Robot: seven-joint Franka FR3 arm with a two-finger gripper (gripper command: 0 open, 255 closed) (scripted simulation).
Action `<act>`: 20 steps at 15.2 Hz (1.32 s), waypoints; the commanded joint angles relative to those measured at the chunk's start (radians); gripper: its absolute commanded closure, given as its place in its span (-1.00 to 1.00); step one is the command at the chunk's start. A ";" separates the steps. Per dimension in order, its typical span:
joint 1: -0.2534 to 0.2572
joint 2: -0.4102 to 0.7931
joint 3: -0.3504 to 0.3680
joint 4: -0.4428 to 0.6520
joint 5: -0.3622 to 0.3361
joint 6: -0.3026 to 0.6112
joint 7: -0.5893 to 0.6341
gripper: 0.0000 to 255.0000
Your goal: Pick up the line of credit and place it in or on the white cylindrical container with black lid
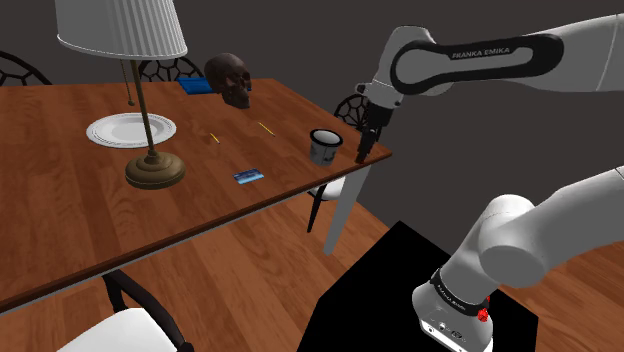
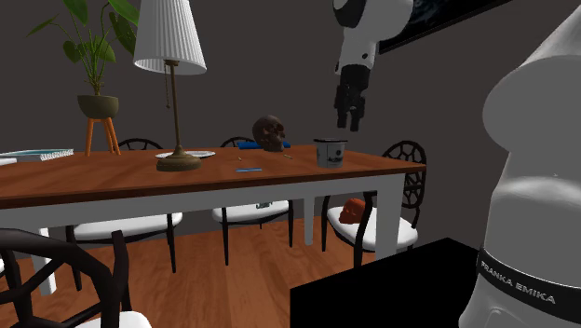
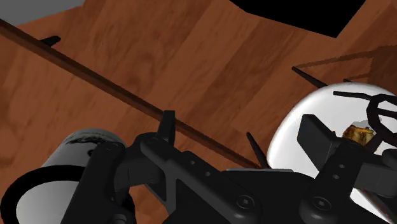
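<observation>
1. We saw the pincer (image 1: 362, 153) up in the air just beside the white container (image 1: 323, 146) with its black rim. It was over the tabletop (image 1: 60, 200) edge, fingers wide apart, nothing between them.
2. We logged the small blue card (image 1: 248, 177) lying flat on the tabletop, between the lamp (image 1: 152, 168) base and the white container, apart from both.
3. We noted a dark skull (image 1: 229, 80) and a white plate (image 1: 105, 130) farther back on the tabletop.
</observation>
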 commanded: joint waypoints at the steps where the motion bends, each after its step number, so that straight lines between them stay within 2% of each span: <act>1: 0.029 0.061 -0.027 0.009 0.033 0.075 -0.093 -1.00; 5: 0.094 0.196 -0.072 0.059 0.128 0.190 -0.282 -1.00; 10: 0.165 0.366 -0.104 0.156 0.291 0.278 -0.540 -1.00; 14: 0.195 0.497 -0.097 0.256 0.434 0.303 -0.746 -1.00; 20: 0.203 0.672 -0.043 0.427 0.611 0.290 -1.012 -1.00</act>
